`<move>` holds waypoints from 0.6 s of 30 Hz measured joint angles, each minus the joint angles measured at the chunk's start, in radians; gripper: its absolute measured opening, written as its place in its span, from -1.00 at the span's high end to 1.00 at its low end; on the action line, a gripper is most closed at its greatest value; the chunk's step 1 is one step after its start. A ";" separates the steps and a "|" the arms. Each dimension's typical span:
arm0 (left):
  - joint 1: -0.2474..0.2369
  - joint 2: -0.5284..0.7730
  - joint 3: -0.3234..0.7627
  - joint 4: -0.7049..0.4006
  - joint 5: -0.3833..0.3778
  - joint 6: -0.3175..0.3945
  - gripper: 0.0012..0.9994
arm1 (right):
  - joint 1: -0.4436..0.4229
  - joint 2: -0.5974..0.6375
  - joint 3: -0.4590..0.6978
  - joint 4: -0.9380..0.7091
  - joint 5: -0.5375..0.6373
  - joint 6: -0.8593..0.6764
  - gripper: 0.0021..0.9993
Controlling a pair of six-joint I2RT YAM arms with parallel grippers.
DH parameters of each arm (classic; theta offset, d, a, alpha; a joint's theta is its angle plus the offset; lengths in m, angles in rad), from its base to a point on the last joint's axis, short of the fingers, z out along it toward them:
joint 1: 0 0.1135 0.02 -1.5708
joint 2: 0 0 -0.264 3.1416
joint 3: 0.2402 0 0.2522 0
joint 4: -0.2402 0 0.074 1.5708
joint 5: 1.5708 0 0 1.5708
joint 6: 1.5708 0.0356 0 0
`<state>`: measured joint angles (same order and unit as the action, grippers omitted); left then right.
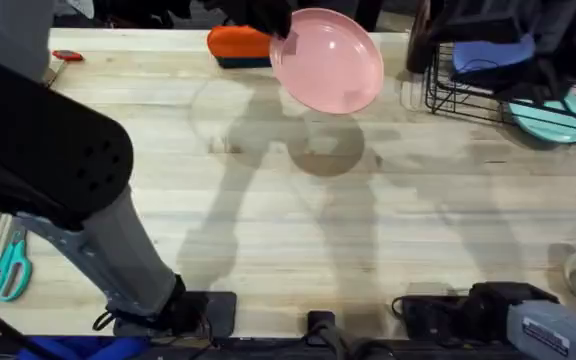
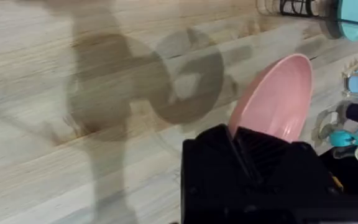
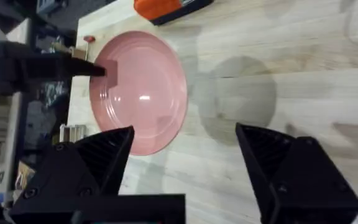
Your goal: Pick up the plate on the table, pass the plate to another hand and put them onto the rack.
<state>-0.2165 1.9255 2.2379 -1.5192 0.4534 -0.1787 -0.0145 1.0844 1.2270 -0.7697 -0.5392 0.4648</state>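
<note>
Above the light-wood tabletop [image 1: 268, 230] the left gripper [image 2: 260, 155] holds the pink plate [image 1: 326, 60] aloft, fingers clamped on its rim, while the right gripper [image 3: 185, 171] faces it with fingers apart, so the handover looks next, then the rack [image 1: 468, 95].

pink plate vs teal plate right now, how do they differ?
Colour: the round plain pink plate versus the round teal plate. Support: the pink plate is held in the air above the light-wood table, its shadow below it; the teal plate sits at the black wire rack. Grip: the left gripper is shut on the pink plate's rim; nothing grips the teal plate. Both are round and shallow.
</note>
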 joint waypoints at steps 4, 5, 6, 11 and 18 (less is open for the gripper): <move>0.000 0.000 0.000 0.000 0.000 0.000 0.92 | 0.040 0.033 0.000 0.014 0.016 0.000 -0.99; 0.000 0.000 0.000 0.000 0.000 0.000 0.92 | 0.051 0.043 0.000 0.015 0.024 0.000 -0.99; 0.000 0.000 0.000 0.000 0.000 0.000 0.92 | 0.059 0.052 0.000 0.016 0.031 0.000 -0.99; 0.000 0.000 0.000 0.000 0.000 0.000 0.92 | 0.113 0.105 0.000 0.041 0.065 0.000 -0.99; 0.000 0.000 0.000 0.000 0.000 0.000 0.92 | 0.185 0.181 0.000 0.080 0.130 0.000 -0.99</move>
<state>-0.2165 1.9255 2.2379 -1.5192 0.4534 -0.1787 0.1705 1.2651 1.2270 -0.6897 -0.4092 0.4644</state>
